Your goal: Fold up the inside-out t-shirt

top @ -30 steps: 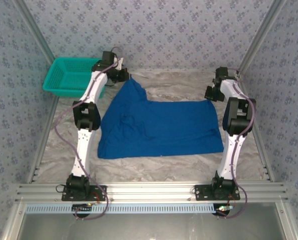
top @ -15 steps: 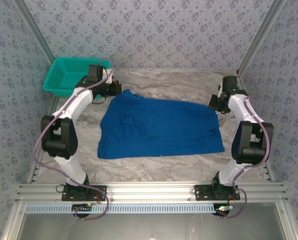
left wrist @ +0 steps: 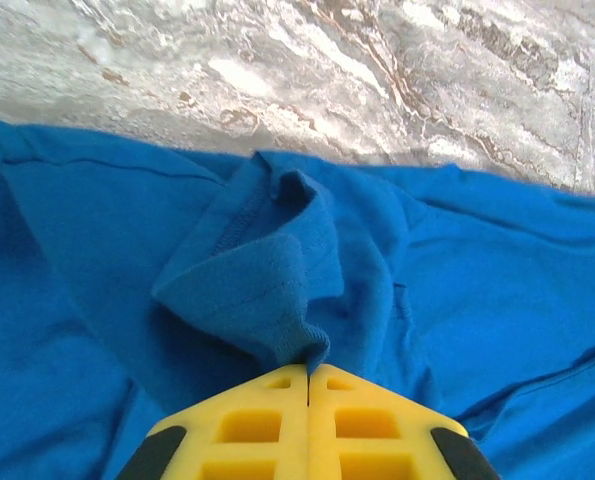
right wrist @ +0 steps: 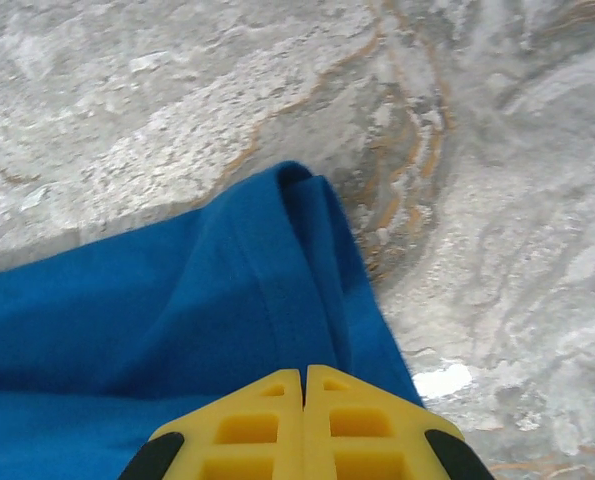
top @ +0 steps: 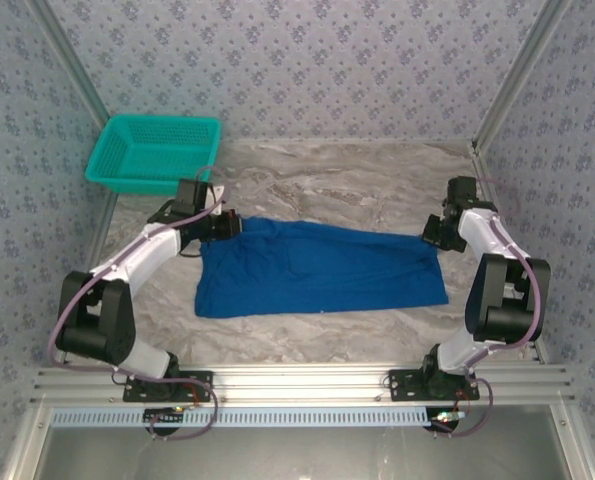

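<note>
The royal-blue t-shirt (top: pixel 322 268) lies in a wide band on the marbled table (top: pixel 327 175), near a teal mesh basket (top: pixel 142 178). The left gripper (left wrist: pixel 308 372) pinches its far-left corner; the right gripper (right wrist: pixel 304 375) clamps its far-right corner.
</note>
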You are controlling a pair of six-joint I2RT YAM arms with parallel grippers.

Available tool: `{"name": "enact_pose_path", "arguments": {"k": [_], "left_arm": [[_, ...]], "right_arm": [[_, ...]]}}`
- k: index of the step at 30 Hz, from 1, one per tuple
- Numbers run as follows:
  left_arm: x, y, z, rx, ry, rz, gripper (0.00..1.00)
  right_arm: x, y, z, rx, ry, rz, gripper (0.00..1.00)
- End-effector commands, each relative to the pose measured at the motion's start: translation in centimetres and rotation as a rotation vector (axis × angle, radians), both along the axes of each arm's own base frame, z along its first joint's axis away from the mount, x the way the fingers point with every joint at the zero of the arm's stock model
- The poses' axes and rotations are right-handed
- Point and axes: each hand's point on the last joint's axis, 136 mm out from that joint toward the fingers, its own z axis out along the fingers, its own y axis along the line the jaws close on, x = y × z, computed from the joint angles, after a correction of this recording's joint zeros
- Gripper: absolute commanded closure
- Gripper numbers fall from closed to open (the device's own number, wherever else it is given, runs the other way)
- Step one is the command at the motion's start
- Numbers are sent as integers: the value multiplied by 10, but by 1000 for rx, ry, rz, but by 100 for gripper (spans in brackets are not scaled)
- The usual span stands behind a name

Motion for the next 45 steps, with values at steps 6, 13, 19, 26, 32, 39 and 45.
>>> {"name": "enact_pose_path", "arguments": {"k": [6,13,19,26,32,39,45], "left_arm": [[-17,18,19,46,-73,69,100],[-23,20,17,41,-86,76,100],[-53,24,-27,75,23,72,100],[-91,26,-70,65,192,97,75],[-65,10,-20,-64,31,115,49],[-18,-45,-35,36,77,-107,43],[15,-55,-53,135,106,-174,41]], "right_arm": [[-9,-28,-5,-58,41,-96,96],[-15,-26,-16,-59,77,-93,94],[-27,-24,-26,-74,109,-101,86],[-12,8,18,-136,-85,-4,58],[19,119,66,-112,-312,349,50],[29,147,44,-70,-247,393,50],[30,155,43,-65,-242,418,51]]}}
